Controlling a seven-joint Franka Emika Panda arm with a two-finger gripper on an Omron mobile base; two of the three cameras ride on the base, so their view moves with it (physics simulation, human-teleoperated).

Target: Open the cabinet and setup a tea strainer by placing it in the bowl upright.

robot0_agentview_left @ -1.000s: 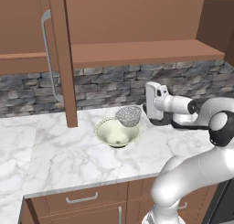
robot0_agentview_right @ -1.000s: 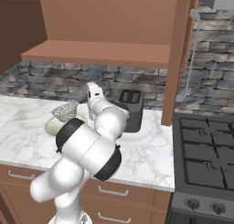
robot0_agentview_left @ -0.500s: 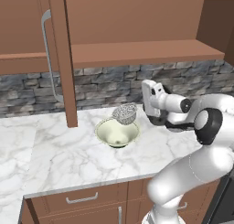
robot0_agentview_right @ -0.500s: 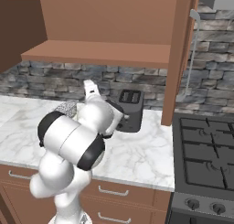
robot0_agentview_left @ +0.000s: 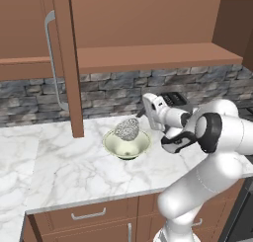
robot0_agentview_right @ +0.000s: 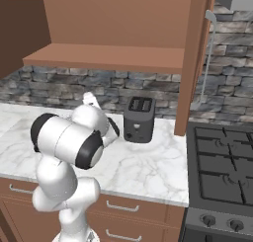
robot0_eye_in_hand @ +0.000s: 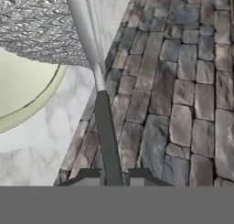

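Observation:
The cabinet (robot0_agentview_left: 66,63) stands open, its door edge-on with a silver bar handle (robot0_agentview_left: 49,63). Below it on the marble counter sits the pale cream-green bowl (robot0_agentview_left: 126,144). The tea strainer (robot0_agentview_left: 127,129) has its silver mesh basket just over the bowl's middle, not yet within the rim. My gripper (robot0_agentview_left: 144,112) is to the right of the bowl and shut on the strainer's thin dark handle. In the hand view the handle (robot0_eye_in_hand: 107,136) runs up from between my fingertips (robot0_eye_in_hand: 139,174) to the mesh (robot0_eye_in_hand: 41,26), above the bowl (robot0_eye_in_hand: 23,90). I cannot tell whether mesh and bowl touch.
A black toaster (robot0_agentview_right: 138,118) stands at the stone backsplash just right of my arm. The right cabinet door (robot0_agentview_right: 195,63) hangs open beside it. A stove (robot0_agentview_right: 222,172) lies further right. A wooden shelf (robot0_agentview_left: 148,56) runs above the counter, with drawers (robot0_agentview_left: 89,216) below.
My gripper has carried the tea strainer a little to the left and down, from the bowl's right rim to over its middle. The bowl has not moved.

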